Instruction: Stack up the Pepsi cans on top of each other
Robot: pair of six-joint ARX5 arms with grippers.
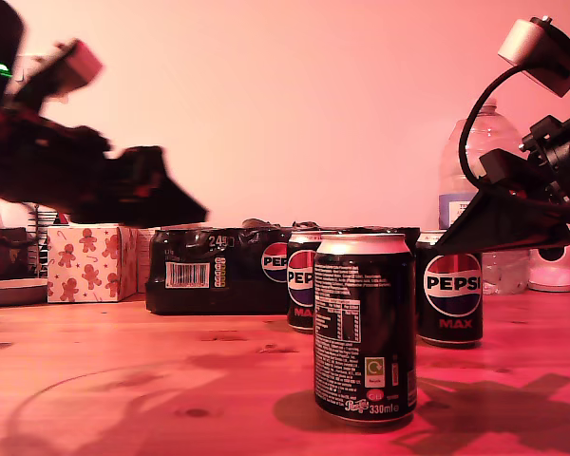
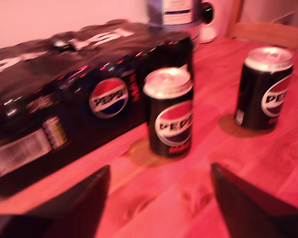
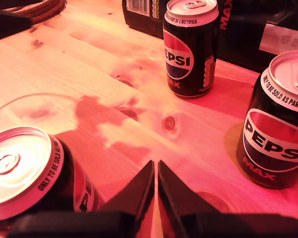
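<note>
Three Pepsi cans stand upright and apart on the table [image 1: 123, 351], none stacked yet: the front can [image 1: 365, 328] is nearest the exterior camera, and the middle can [image 1: 304, 278] and the far can [image 1: 449, 287] stand behind it by the shrink-wrapped pack [image 1: 214, 269]. My first pincer [image 2: 159, 198] is spread wide and hangs above the table, with the middle can straight ahead between its tips, its long axis vertical, so in my judgement this arm is placed better to take it. My second pincer [image 3: 155, 191] has its tips pressed together and holds nothing; it is above the table between the front can and the far can.

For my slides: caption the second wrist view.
My second gripper, jaws closed, hovers over the wooden table among three upright, unstacked Pepsi cans.
</note>
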